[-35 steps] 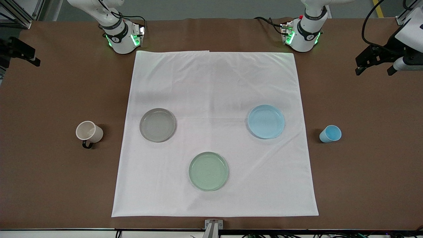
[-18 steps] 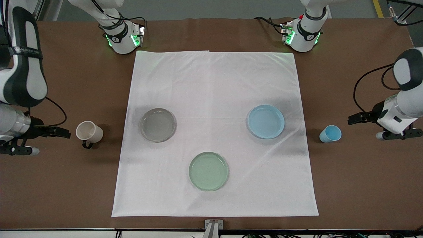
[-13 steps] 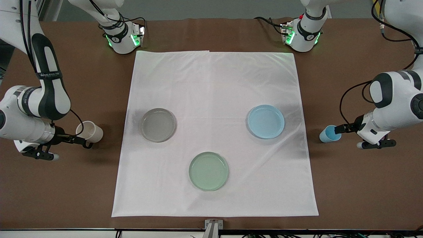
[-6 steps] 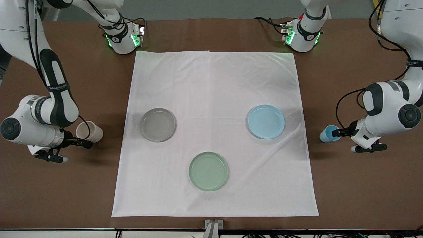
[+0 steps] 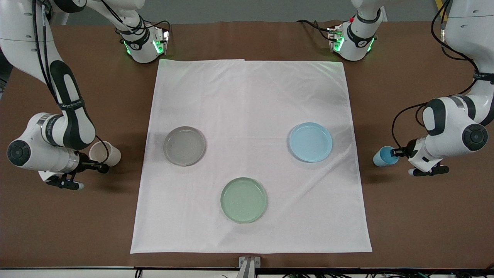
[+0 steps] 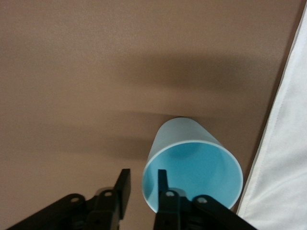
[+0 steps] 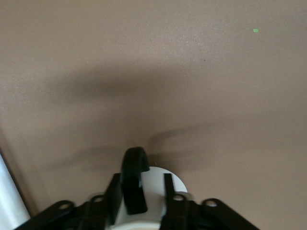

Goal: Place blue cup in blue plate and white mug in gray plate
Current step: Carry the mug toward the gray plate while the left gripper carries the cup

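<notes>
Blue cup (image 5: 385,156) and white mug (image 5: 105,153) both sit on the bare surface (image 5: 424,216), outside the cloth; blue plate (image 5: 310,141) and gray plate (image 5: 184,145) hold nothing. My left pincer (image 6: 143,191) straddles the cup's rim, apart; my right pincer (image 7: 141,191) straddles the mug's handle, apart. Both have crept closer since half a second ago.
</notes>
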{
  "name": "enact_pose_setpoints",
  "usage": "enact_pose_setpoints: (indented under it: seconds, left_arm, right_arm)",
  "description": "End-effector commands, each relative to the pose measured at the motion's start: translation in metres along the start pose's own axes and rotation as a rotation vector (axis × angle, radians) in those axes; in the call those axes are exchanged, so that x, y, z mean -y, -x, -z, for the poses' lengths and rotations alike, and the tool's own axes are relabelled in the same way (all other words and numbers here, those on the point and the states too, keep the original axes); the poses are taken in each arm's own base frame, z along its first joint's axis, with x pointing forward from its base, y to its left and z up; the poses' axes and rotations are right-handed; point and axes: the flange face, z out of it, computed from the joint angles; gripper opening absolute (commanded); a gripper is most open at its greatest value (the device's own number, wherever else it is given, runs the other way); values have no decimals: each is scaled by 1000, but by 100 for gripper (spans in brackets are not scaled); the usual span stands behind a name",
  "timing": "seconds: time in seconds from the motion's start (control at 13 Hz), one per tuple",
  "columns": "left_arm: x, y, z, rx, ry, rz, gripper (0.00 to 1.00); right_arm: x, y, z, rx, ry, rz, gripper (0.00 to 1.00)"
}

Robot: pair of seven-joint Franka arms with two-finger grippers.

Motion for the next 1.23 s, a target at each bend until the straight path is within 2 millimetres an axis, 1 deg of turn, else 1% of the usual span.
enact_pose_setpoints:
  seconds: [0.0, 0.08, 0.23, 0.31, 0.38, 0.46, 0.54, 0.62, 0.69, 0.77, 0.85, 0.92, 1.0, 1.15]
  left_arm:
    - [-7, 3, 12, -20, -14, -31, 0]
    - [-12, 5, 32, -46, -18, -40, 0]
    - [-53, 15, 67, -49, -17, -86, 0]
    - [-77, 22, 85, -60, -15, -104, 0]
    - [-101, 29, 93, -51, -10, -107, 0]
    - [-125, 37, 95, -37, -7, -88, 0]
    - [-153, 45, 93, -29, 0, -54, 0]
    - [-174, 51, 89, -19, 5, -28, 0]
    - [-193, 56, 83, -8, 11, -13, 0]
    - [-214, 63, 77, 6, 15, -8, 0]
    - [-236, 70, 67, 20, 16, 14, 0]
    - [-258, 78, 59, 29, 11, 23, 0]
    - [-273, 84, 51, 40, 5, 25, 0]
    - [-282, 83, 32, 51, 16, 46, 0]
  right_arm:
    - [10, 1, 12, -16, -16, 17, 0]
    - [28, 0, 26, -23, -20, 37, 0]
    - [65, 0, 54, 16, -18, 26, 0]
    - [94, 5, 61, 24, -16, 7, 0]
    - [127, 13, 67, 22, -39, -20, 0]
    - [151, 20, 67, 26, -48, -52, 0]
    - [177, 28, 66, 26, -47, -69, 0]
    - [204, 38, 64, 26, -44, -94, 0]
    - [224, 47, 61, 28, -47, -116, 0]
    - [238, 55, 54, 28, -45, -126, 0]
    - [248, 62, 48, 19, -47, -130, 0]
    - [259, 73, 37, 10, -45, -134, 0]
    - [266, 82, 30, -1, -47, -144, 0]
    - [280, 101, 15, 18, -30, -160, 0]
